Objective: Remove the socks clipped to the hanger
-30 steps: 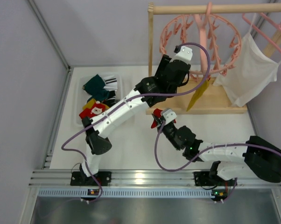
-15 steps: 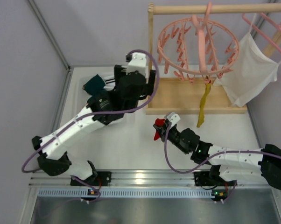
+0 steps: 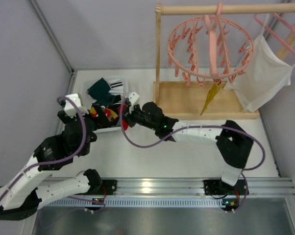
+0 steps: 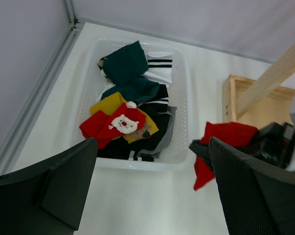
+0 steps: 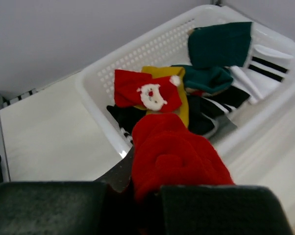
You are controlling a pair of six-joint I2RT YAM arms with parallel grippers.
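Right arm stretches left across table, right gripper (image 3: 124,118) pinching red sock (image 5: 179,156) at right rim of basket (image 4: 185,105) (far-left table corner). Left gripper (image 4: 152,169) spread wide, empty, raised near it. Mustard sock (image 3: 210,97) clipped on hanger (image 3: 212,44).

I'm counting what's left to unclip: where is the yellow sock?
In the top view, upper right: the yellow sock hangs from the round pink hanger, over the wooden base, just left of the white shirt.
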